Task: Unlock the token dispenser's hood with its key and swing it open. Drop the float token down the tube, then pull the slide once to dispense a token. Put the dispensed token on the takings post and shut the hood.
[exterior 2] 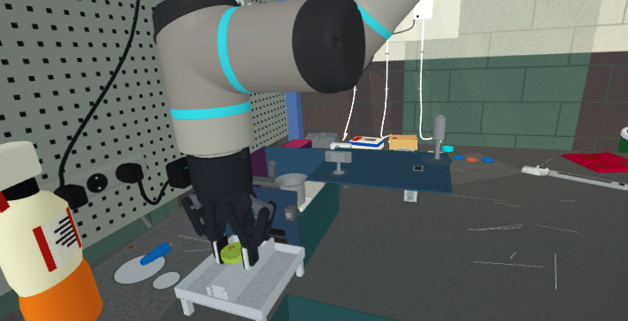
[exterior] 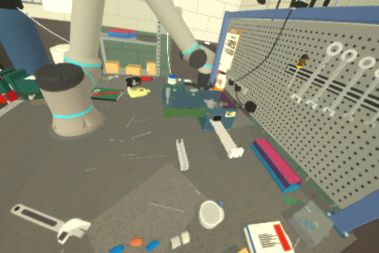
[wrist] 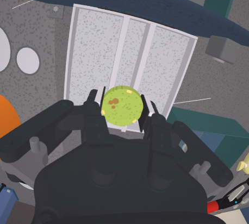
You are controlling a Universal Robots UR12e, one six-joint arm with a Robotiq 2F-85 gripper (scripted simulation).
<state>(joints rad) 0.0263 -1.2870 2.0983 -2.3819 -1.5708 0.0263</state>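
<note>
A yellow-green round token (wrist: 122,106) (exterior 2: 232,253) hangs just above the white grooved tray (wrist: 127,64) (exterior 2: 241,281) in front of the dispenser, and my gripper (wrist: 122,107) (exterior 2: 232,255) has its two fingers closed on the token's opposite edges. The dispenser (exterior 2: 285,195) (exterior: 198,104) stands behind the tray by the pegboard, its blue hood (exterior 2: 373,171) swung open and lying level. A grey funnel tube (exterior 2: 293,183) rises from the dispenser body. A grey post (exterior 2: 438,136) stands past the hood's far end. The white slide (exterior: 226,141) sticks out from the dispenser's front.
The pegboard (exterior 2: 66,77) with sockets and cables stands close to my left. An orange-and-white bottle (exterior 2: 39,239) is near the second side camera, and two white discs (exterior 2: 136,271) and a blue marker (exterior 2: 156,253) lie beside the tray. Open bench lies to the right.
</note>
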